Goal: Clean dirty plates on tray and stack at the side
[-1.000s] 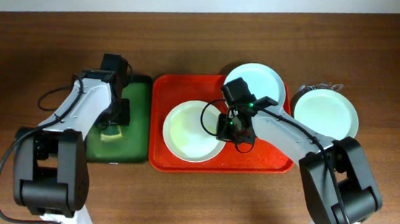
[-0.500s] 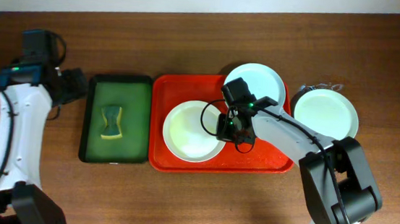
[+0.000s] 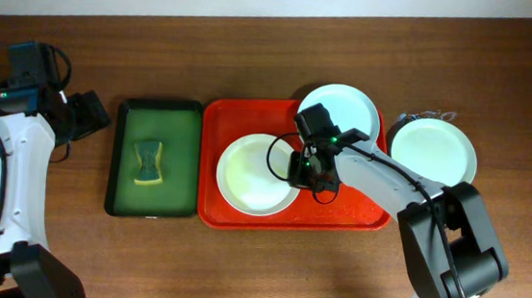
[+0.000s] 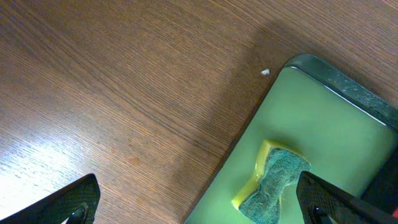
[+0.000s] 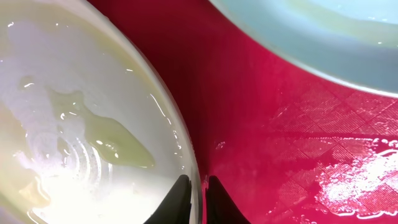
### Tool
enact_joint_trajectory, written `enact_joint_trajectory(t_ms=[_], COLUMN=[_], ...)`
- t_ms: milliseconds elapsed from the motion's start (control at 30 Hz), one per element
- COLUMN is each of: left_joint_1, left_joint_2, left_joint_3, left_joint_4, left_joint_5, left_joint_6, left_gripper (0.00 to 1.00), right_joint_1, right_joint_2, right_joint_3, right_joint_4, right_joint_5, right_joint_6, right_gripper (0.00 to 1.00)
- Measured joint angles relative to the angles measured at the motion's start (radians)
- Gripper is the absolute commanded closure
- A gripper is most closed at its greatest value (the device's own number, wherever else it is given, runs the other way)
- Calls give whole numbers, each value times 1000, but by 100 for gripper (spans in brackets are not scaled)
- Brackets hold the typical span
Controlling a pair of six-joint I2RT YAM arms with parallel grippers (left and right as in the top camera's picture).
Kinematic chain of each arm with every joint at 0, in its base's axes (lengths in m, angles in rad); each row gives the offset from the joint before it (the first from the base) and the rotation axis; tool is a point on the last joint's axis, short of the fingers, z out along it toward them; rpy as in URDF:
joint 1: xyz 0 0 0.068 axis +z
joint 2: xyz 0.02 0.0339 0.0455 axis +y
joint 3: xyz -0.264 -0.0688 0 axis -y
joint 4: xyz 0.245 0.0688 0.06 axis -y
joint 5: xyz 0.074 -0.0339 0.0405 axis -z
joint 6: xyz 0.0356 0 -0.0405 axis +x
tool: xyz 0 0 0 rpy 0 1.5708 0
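The red tray holds one dirty plate at its left. My right gripper is shut on that plate's right rim; the right wrist view shows its fingers pinching the rim of the wet, yellow-smeared plate above the tray floor. A second plate lies over the tray's back right rim and also shows in the right wrist view. A third plate sits on the table to the right. My left gripper is open and empty, left of the green tray.
A dark green tray left of the red tray holds a yellow-and-green sponge. In the left wrist view the sponge lies in that tray, between and beyond my open jaws.
My left arm has lifted away from the sponge and swung left off the green tray, leaving the sponge there. The right arm and plates have not moved.
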Motion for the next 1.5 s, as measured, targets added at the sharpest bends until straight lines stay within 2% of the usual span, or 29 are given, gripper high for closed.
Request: enact_joint_trajectory(t_ms=[100,133,167,433,733,1167,1367,1500], left_joint_1=[0,0,0,0,0,0,0,0], left_joint_2=[0,0,0,0,0,0,0,0], left_joint_3=[0,0,0,0,0,0,0,0], left_joint_4=[0,0,0,0,-1,-2,-2,-2], left_joint_5=[0,0,0,0,0,4,3,3], left_joint_6=[0,0,0,0,0,0,0,0], left_gripper=[1,1,1,1,1,1,1,1], right_joint_1=[0,0,0,0,0,0,6,61], right_joint_2=[5,7,9,9,5,3,3,3], right_joint_3=[-5,-6,-6,-1,114,408,452,454], right_joint_4=[8,8,10,3,-218,-496,-447,-307], right_joint_5=[0,-2,-3,-14,-18,-14,-14,0], right_joint_6=[0,0,0,4,-1,-30,-19,14], right_gripper=[89,95,96,96,96,96,96,96])
